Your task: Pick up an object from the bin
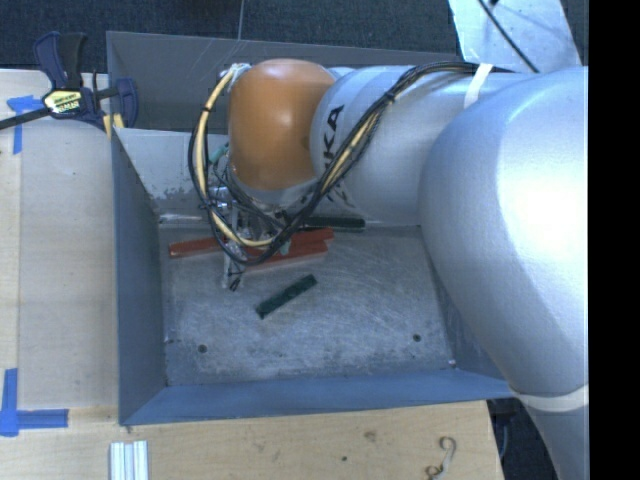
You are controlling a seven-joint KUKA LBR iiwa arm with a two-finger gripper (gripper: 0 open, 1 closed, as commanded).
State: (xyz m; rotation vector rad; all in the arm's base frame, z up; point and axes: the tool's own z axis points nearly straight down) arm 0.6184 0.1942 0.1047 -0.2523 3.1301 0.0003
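Observation:
My gripper (234, 274) hangs low at the back left of the bin floor, largely hidden under the arm's wrist fittings. A long red strip (196, 249) lies flat right below it, running left to right, with its far end (312, 240) showing on the other side of the gripper. The gripper's tip sits at the strip's near edge; whether it touches is hidden. A short dark green bar (287, 296) lies at a slant on the floor, just in front and to the right of the gripper, apart from it.
A thin dark stick (345, 224) lies by the back wall, partly under the arm. The arm covers the bin's right side and back. The back wall and left wall stand close to the gripper.

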